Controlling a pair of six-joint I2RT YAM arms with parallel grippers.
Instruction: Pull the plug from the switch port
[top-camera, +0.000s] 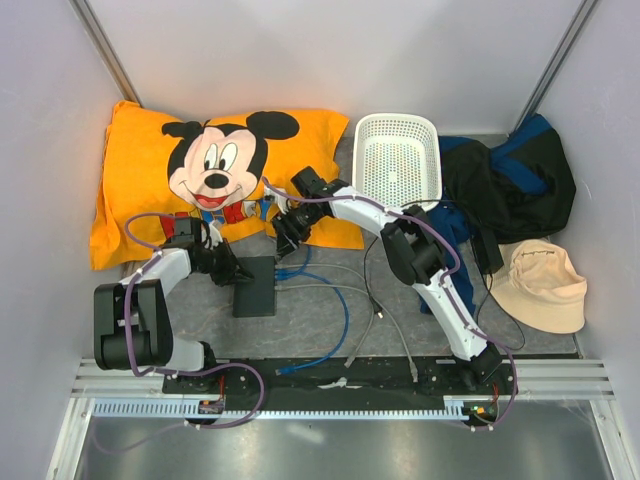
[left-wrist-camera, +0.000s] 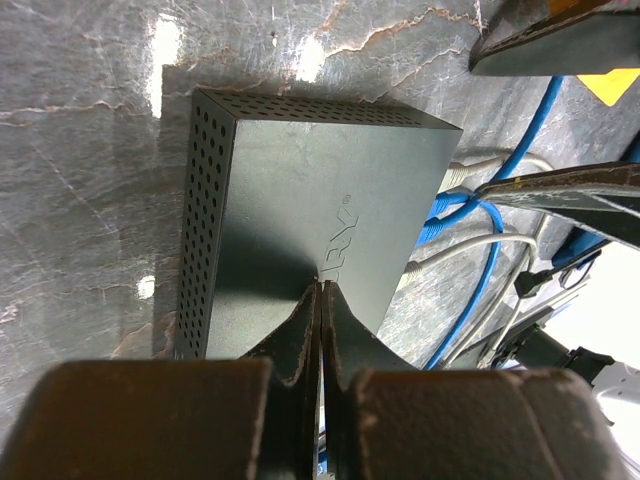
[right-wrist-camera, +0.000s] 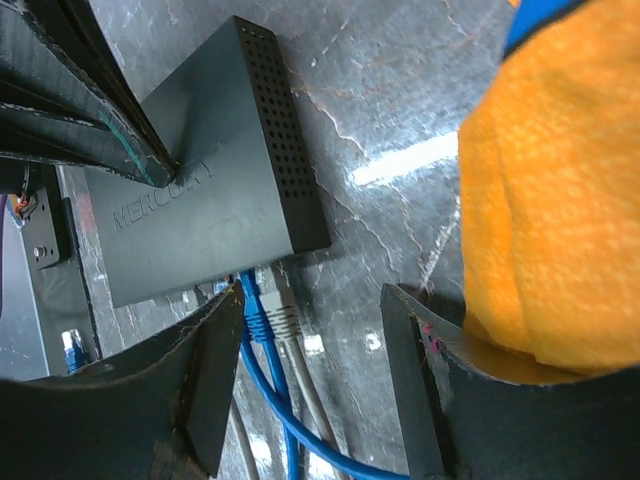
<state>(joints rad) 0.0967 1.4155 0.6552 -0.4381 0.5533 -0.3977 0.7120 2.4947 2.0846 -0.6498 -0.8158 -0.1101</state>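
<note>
Switch port (top-camera: 254, 286), a flat matte dark-grey box with perforated side walls, lies on the veined grey bench (top-camera: 200, 318) at 6 o'clock of the orange fleece pillow (top-camera: 135, 180). Left claw (top-camera: 237, 274), fingers pressed together with nothing between them, rests its tips on the box's smooth top from 9 o'clock. Right claw (top-camera: 283, 240), spread wide, hangs at 1 o'clock above a ribbed blue plug (right-wrist-camera: 255, 318) and a pale grey plug (right-wrist-camera: 286, 322) seated side by side in one edge.

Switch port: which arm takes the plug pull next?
Right. The right gripper is open, facing the blue plug and grey plug at the switch port. The left gripper is shut, tips pressing its top, likely bracing it.
</note>
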